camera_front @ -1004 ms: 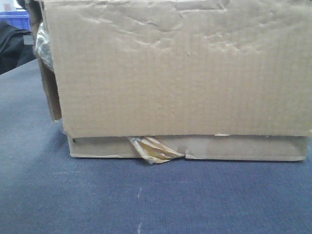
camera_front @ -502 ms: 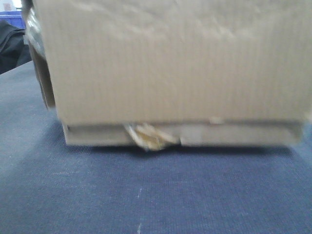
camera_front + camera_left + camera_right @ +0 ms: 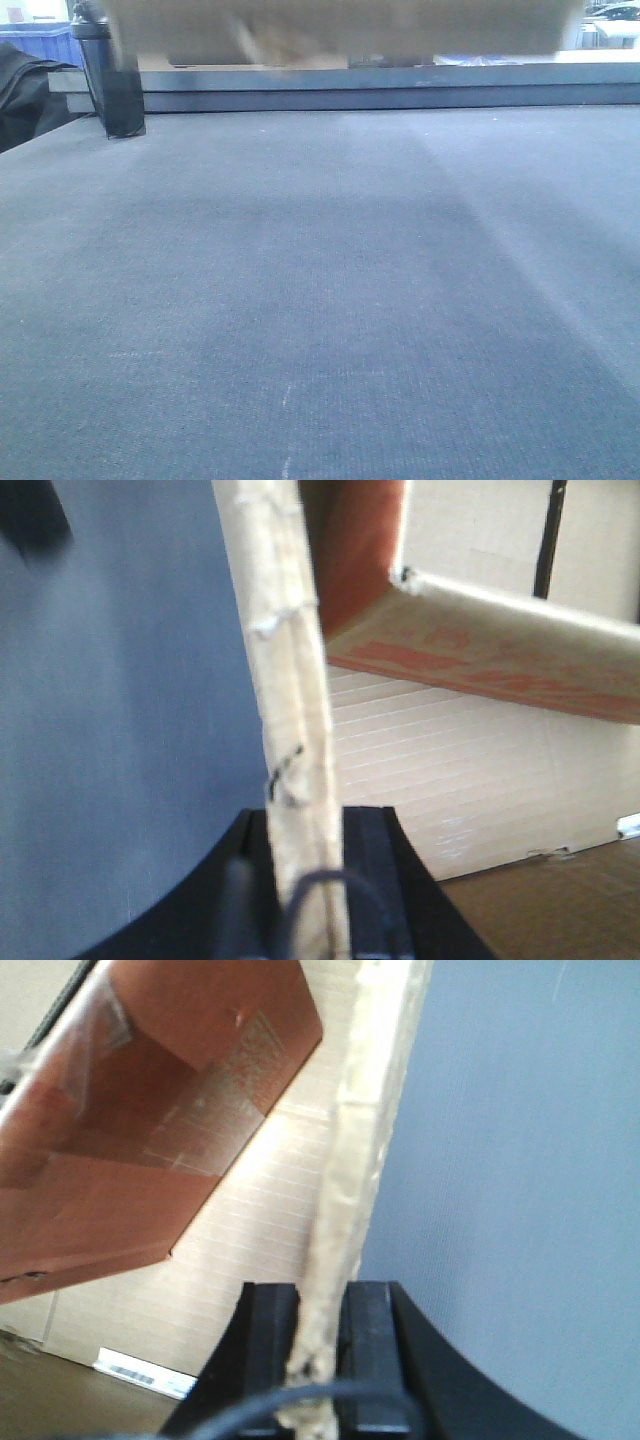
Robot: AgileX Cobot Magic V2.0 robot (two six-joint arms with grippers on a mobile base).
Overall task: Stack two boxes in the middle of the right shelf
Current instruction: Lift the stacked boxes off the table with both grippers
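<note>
The front camera sits low, just above the grey mat (image 3: 320, 300), and looks level across it. The box (image 3: 340, 25) only skims its top edge, blurred. Each wrist camera peers along its own gripper, the left gripper (image 3: 305, 830) and the right gripper (image 3: 320, 1310), very close to a box wall pinched edge-on. Both wrist views share the box's open inside and the mat.

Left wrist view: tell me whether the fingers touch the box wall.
Touching. The left wrist view shows the cardboard box wall pinched between both black fingers, no gap.
</note>
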